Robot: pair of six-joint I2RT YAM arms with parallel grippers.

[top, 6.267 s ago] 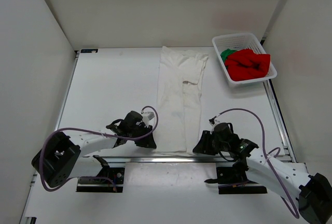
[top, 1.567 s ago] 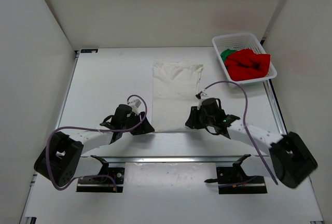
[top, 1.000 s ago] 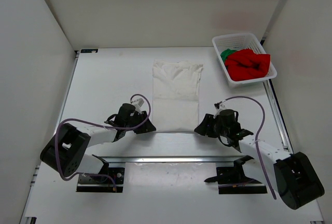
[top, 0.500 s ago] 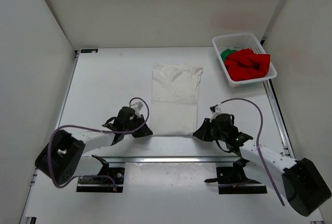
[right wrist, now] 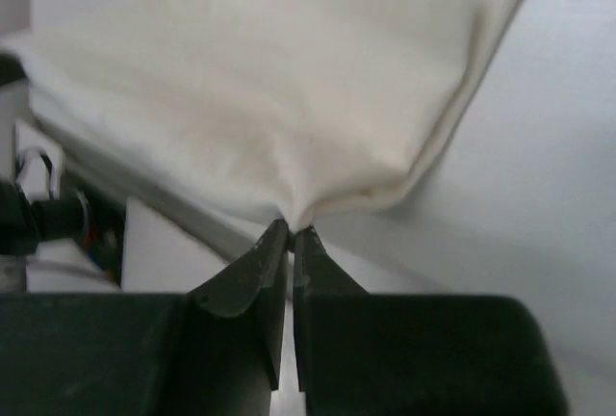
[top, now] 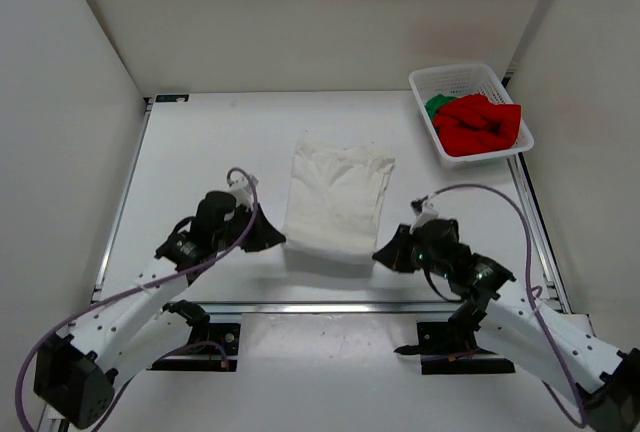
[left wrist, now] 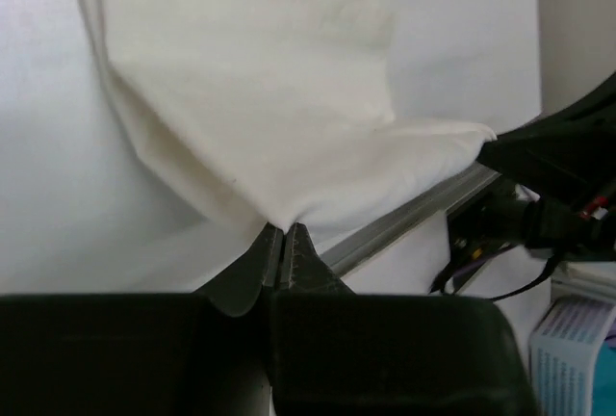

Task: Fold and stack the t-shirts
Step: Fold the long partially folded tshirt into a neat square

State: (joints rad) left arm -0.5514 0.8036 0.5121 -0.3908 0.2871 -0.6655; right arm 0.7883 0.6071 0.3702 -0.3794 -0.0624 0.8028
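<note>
The white surface [top: 200, 152] spreads out ahead of both claws, walled in by pale panels on three sides.

The cream t-shirt [top: 335, 197] lies in the middle of it as a folded oblong. It runs away from the two claws, with its far end flat on the surface and its near end strung between them. The left claw [top: 275, 240] sits at the near left corner of the cloth and the right claw [top: 380, 255] at the near right corner, so the whole shirt lies ahead of and between the pair.

From the left wrist, the left claw [left wrist: 282, 243] is pinched tight on a peak of the cream t-shirt [left wrist: 260, 117]. The cloth fans up and away from the fingertips, and its hem stretches off towards the other arm. From the right wrist, the right claw [right wrist: 292, 238] is likewise clamped on a bunched corner of the cream t-shirt [right wrist: 260, 98], with the folded layers rising beyond it. The near hem looks lifted a little off the surface, with a shadow under it.

Far ahead and to the right of the right claw, well apart from it, stands a white mesh basket [top: 470, 77]. The red t-shirt [top: 480, 122] is heaped inside. The green t-shirt [top: 437, 105] shows only as a small patch at the red one's left, mostly covered.
</note>
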